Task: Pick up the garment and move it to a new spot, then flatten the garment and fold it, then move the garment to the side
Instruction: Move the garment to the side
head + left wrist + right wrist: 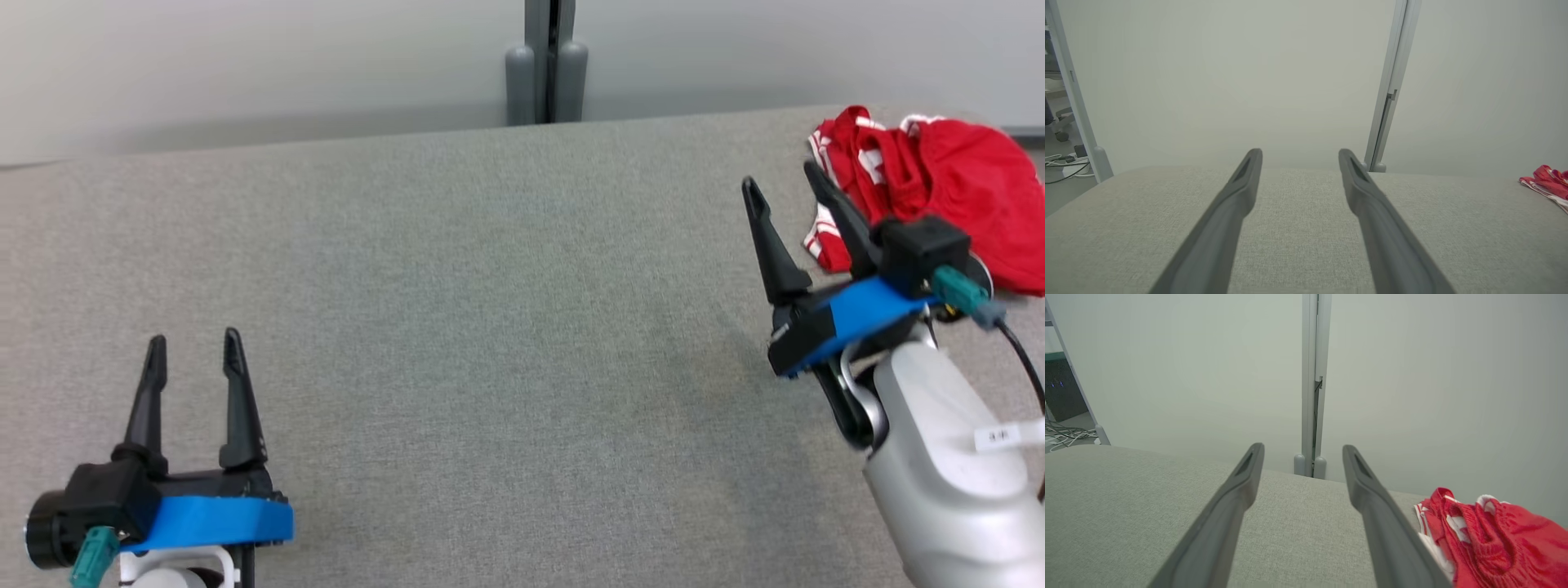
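- The garment (963, 188) runs off the right edge of the head view, so its full outline cannot be seen.
- Part of its near edge is hidden behind the dark wrist block of the right gripper (779, 175). One finger crosses the cloth in that view, but it does not touch the cloth.
- In the right wrist view the heap is cut by the bottom and right edges. In the left wrist view a mere sliver of it shows.
- The white label on the right forearm (939, 441) is too small to read.
- The left gripper (194, 337) is cut off below its blue band by the bottom edge.
- The garment lies on the grey table (490, 327), well to the right of the grey post (545, 73) and close to the table's far edge, where the post stands.
- It is a crumpled red heap with white stripes and trim, and a gathered band curls through its folds. What kind of garment it is cannot be made out.
- The right gripper is released, fingers spread with nothing between them. It is right of the post and nearer the robot.
- The left gripper is likewise released and empty, far left of the post and nearest the robot.
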